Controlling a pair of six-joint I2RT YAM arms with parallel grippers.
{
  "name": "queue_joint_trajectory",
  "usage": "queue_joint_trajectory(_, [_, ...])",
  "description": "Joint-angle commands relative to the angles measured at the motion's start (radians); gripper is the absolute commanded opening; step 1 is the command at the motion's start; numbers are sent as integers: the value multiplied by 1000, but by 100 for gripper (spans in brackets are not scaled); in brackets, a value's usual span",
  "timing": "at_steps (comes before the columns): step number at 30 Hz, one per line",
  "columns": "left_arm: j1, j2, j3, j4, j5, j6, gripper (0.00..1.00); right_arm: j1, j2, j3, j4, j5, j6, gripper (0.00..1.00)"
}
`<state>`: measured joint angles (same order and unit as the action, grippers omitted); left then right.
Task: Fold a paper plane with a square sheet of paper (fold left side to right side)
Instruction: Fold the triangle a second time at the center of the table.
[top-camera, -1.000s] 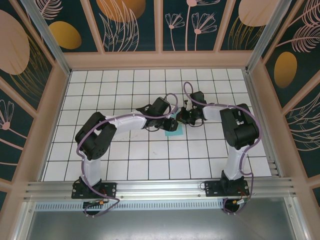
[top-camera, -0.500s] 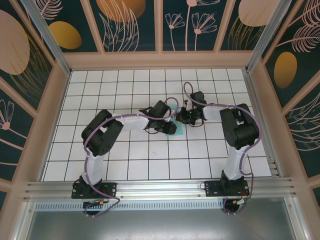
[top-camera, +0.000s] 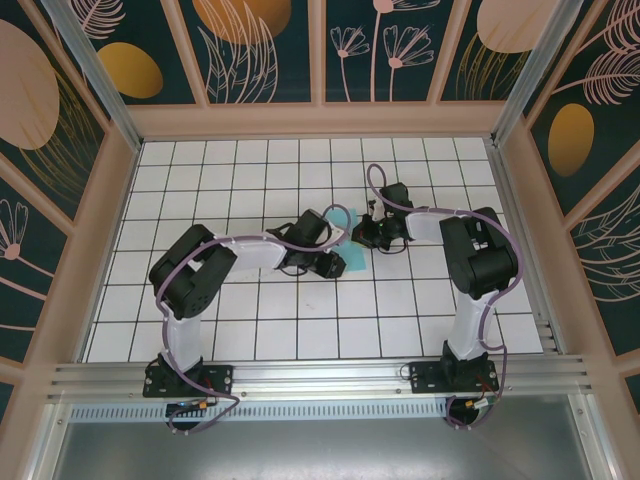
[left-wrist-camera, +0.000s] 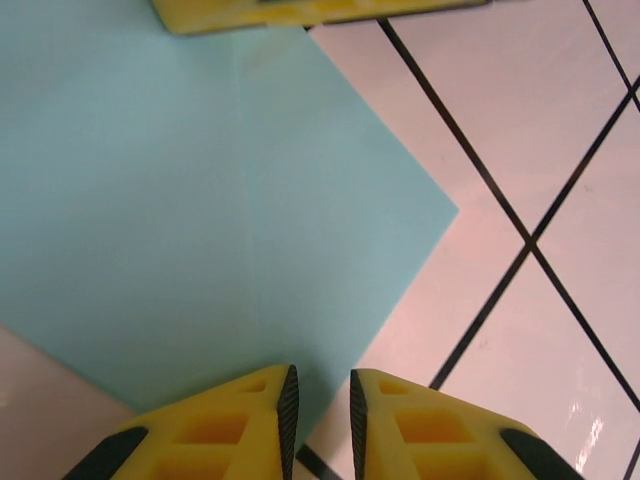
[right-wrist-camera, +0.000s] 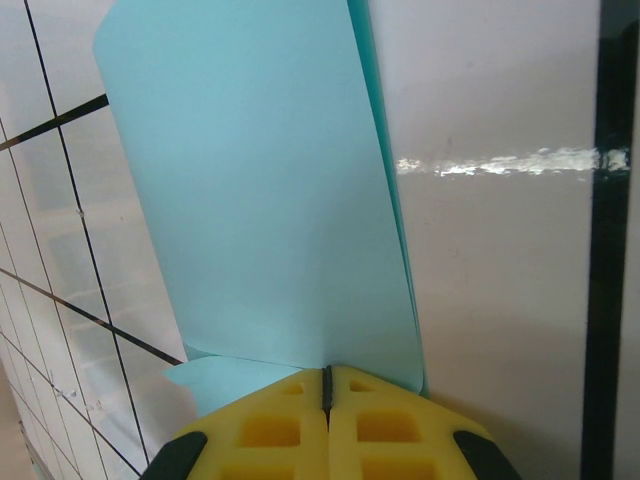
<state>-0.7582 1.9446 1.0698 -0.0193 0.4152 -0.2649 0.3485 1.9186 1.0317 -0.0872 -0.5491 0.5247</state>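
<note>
Your left arm (top-camera: 215, 262) comes in from the left of the square sheet of paper (top-camera: 352, 256), and your left gripper (top-camera: 335, 263) sits at the sheet's left edge. From the left wrist, its two yellow fingertips (left-wrist-camera: 245, 420) stand a narrow gap apart, with the sheet's near edge running in under them. You cannot tell from this angle whether they press on the paper or stand just above it, and nothing shows between them.

The sheet (left-wrist-camera: 200, 200) itself is light turquoise and plain, with one faint straight crease down it. Part of it lies flat on the white gridded table (left-wrist-camera: 560, 150), one corner pointing out over a tile. A yellow finger (left-wrist-camera: 300, 10) of the other gripper rests at the sheet's far edge.

On the sheet's right side, your right gripper (top-camera: 363, 236) is fully closed and has the paper pinched. From the right wrist, the fingertips (right-wrist-camera: 327, 385) meet along a thin seam and the sheet (right-wrist-camera: 260, 200) curves up and away from them in a loose roll, a second layer showing along its right edge. Your right arm (top-camera: 478, 255) stands well to the right of the sheet.
</note>
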Motion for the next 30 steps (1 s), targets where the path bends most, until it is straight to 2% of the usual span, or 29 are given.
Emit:
queue_joint_trajectory(1, [-4,-18,-71,-136,52,23,25,-2,31,-9,-45,80,-20,3])
queue_joint_trajectory(12, [0,-88,-104,-125,46,-18,26,0,28,-13,-46,75,-19,3])
queue_joint_trajectory(17, [21,-149,5,-112,98,-32,27,0,26,-15,-42,72,-16,3])
queue_joint_trajectory(25, [25,-4,169,-140,91,-16,27,1,23,-15,-43,68,-15,4])
queue_joint_trajectory(30, [26,83,211,-130,88,-19,27,1,19,-15,-43,66,-16,3])
